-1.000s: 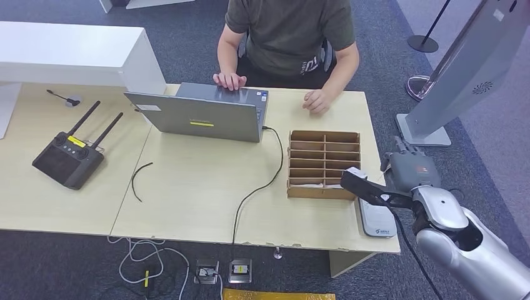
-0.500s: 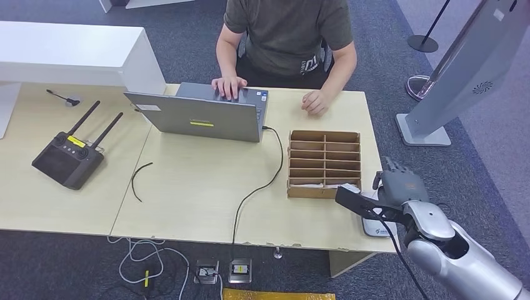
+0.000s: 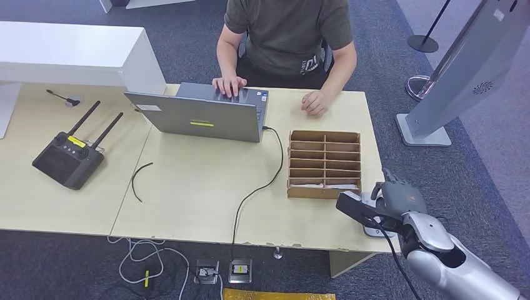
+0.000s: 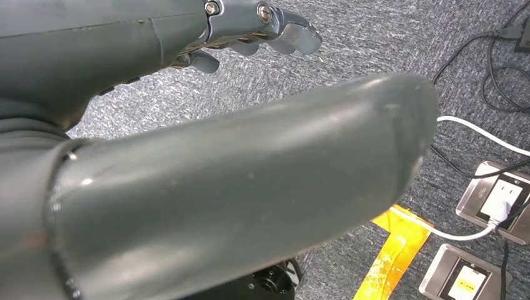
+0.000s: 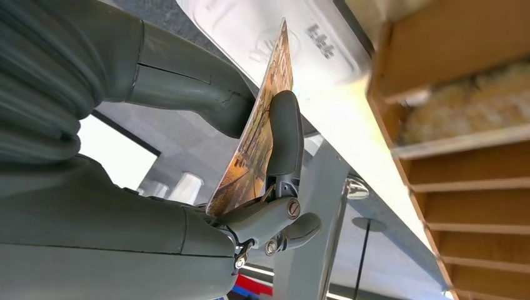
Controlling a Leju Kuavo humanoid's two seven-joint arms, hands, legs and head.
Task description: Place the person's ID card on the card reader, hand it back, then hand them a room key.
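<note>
The robot's right arm (image 3: 459, 265) is a smooth silver shell, with a thin black cable running along it toward the grey right hand (image 3: 400, 199). The left hand (image 4: 250, 31) has a glossy grey thumb, darker fingers and bright screw heads. The person (image 3: 284, 37) wears a dark olive short-sleeved T-shirt with small pale lettering near its hem.

Your right hand (image 3: 390, 200) hangs at the surface's (image 3: 187, 187) right front corner, pinching a card (image 5: 256, 134) just above the white card reader (image 3: 373, 230). Close beside it toward the middle stands the cardboard divider box (image 3: 324, 164); its walls block any low sweep that way. Behind the box, the person's hand (image 3: 314, 102) rests near the far edge, and the laptop (image 3: 200, 115) fills the far middle. A black cable (image 3: 259, 187) crosses toward the front edge. Open room lies between cable and box.
</note>
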